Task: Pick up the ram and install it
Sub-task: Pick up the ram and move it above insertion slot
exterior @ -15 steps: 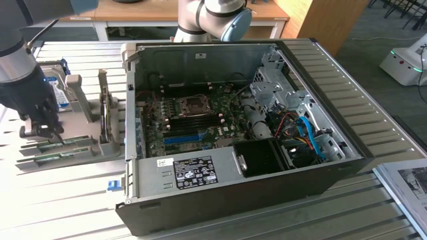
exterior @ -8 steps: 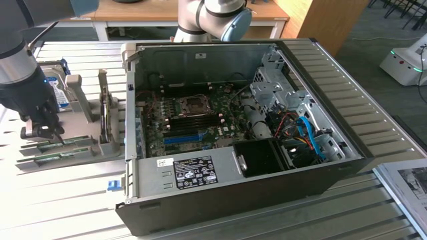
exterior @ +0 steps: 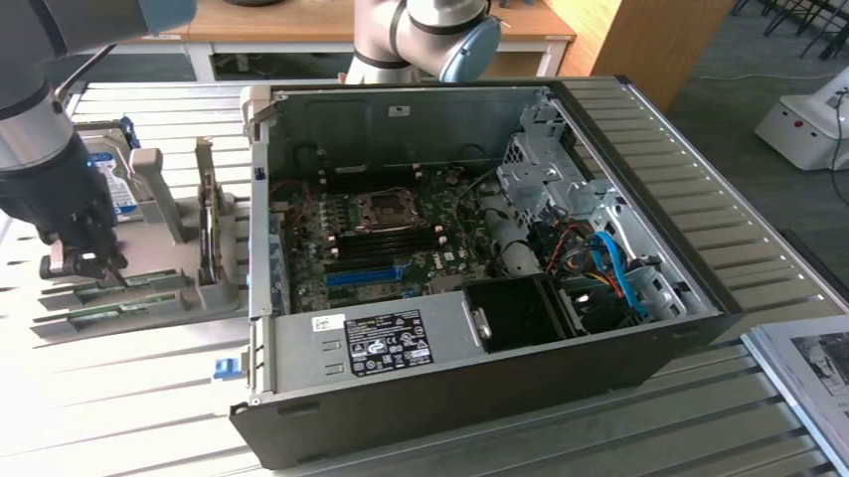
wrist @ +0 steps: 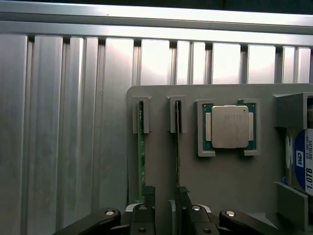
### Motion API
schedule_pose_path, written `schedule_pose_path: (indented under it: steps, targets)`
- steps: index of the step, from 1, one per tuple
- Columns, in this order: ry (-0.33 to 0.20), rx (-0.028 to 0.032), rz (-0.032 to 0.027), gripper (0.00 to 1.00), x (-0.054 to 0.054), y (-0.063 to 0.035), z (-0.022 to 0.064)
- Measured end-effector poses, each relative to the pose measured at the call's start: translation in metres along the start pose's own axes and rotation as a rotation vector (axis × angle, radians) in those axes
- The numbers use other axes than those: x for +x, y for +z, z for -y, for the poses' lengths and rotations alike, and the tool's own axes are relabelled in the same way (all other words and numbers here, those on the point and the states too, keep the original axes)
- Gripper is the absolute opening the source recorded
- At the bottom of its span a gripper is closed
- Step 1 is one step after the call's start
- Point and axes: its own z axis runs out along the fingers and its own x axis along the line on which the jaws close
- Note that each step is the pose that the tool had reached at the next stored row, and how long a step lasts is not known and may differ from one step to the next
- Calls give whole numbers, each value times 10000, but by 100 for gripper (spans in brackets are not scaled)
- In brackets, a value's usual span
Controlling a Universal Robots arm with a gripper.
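My fingers (wrist: 166, 196) are open and hold nothing. They hang right over the gray holder (wrist: 161, 161) where the ram (wrist: 142, 147) stands on its thin edge. The ram is a long green stick tucked in a groove. A second thin stick (wrist: 177, 142) stands in the next groove, just beside it. I cannot tell which of the two lines up with the gap between my fingers. So I think I am at the very first step, getting ready to grab the ram. Nothing is picked up yet, and nothing is put in yet. A good grab here needs my fingers straight over one stick, one finger on each flat side, without bumping the other stick. Beside the sticks a square silver chip (wrist: 229, 126) lies flat in its own pocket. Next to that stands a hard drive (wrist: 302, 166) with a blue and white label. The holder sits near the edge of the desk (exterior: 133, 427) at the exterior view's left. Farther along the desk is the open computer case (exterior: 451, 368). The green board (exterior: 398, 243) lies inside it, well apart from the ram.
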Motion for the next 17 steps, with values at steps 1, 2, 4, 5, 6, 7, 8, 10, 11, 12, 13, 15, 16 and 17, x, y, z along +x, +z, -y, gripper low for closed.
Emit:
schedule_pose_path:
  steps: [1, 2, 4, 5, 6, 7, 8, 10, 11, 12, 13, 15, 16, 17]
  targets:
    - [0, 0, 0, 31, 7, 0, 0]
    - [0, 1, 0, 31, 15, 0, 0]
    - [0, 1, 1, 31, 31, 0, 0]
    - [0, 0, 1, 31, 39, 0, -1]
    - [0, 0, 1, 31, 47, 0, -1]
    - [-1, 0, 1, 31, 55, 0, -1]
    - [0, 0, 1, 31, 63, 0, -1]
    - [0, -1, 0, 31, 81, 0, -2]
    - [1, -1, 0, 31, 89, 0, -2]
    - [1, 1, 0, 31, 98, 0, -2]
    - [0, 0, 1, 31, 106, 0, -2]
    - [0, -1, 0, 31, 122, 0, -3]
    - [0, 1, 1, 31, 130, 0, -3]
    - [0, 1, 0, 31, 137, 0, -2]
